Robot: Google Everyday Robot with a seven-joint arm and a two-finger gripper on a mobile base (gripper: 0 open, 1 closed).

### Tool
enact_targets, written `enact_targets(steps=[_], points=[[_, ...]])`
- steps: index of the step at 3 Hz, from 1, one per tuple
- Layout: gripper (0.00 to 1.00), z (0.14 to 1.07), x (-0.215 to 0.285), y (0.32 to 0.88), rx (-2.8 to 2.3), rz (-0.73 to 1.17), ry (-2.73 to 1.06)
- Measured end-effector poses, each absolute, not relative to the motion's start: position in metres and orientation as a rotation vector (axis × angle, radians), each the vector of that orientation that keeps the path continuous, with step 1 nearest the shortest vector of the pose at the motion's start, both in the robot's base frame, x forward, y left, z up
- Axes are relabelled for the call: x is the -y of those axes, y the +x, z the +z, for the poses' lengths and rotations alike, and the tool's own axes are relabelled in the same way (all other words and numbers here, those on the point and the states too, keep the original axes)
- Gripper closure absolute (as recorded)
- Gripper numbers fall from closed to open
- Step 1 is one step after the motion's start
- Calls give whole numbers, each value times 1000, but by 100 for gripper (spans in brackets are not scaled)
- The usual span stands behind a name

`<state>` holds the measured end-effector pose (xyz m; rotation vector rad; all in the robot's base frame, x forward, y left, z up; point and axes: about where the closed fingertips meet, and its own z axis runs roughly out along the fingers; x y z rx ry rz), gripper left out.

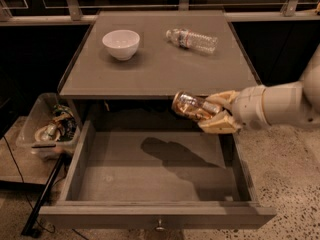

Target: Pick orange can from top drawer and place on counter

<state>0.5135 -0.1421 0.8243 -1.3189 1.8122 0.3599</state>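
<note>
My gripper (212, 113) comes in from the right on a white arm. It is shut on the orange can (191, 105), which lies sideways with its silver end pointing left. The can hangs in the air above the open top drawer (155, 171), level with the front edge of the counter (160, 64) and just in front of it. The drawer is pulled fully out, its floor bare but for the shadow of the can and gripper. The small metal knob (160, 227) shows on the front panel.
A white bowl (121, 44) stands at the counter's back left. A clear plastic water bottle (192, 39) lies on its side at the back right. A clear bin of clutter (50, 129) sits on the floor left of the drawer. A pale grey railing runs behind the counter.
</note>
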Motion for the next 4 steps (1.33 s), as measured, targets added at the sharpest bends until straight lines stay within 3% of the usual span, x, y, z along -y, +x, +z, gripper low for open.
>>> enact_targets(steps=[1,2,4], points=[[100,893,133,524,-1747,271,-1412],[100,893,133,524,-1747,271,-1412],[100,893,119,598,-1760,219,-1349]])
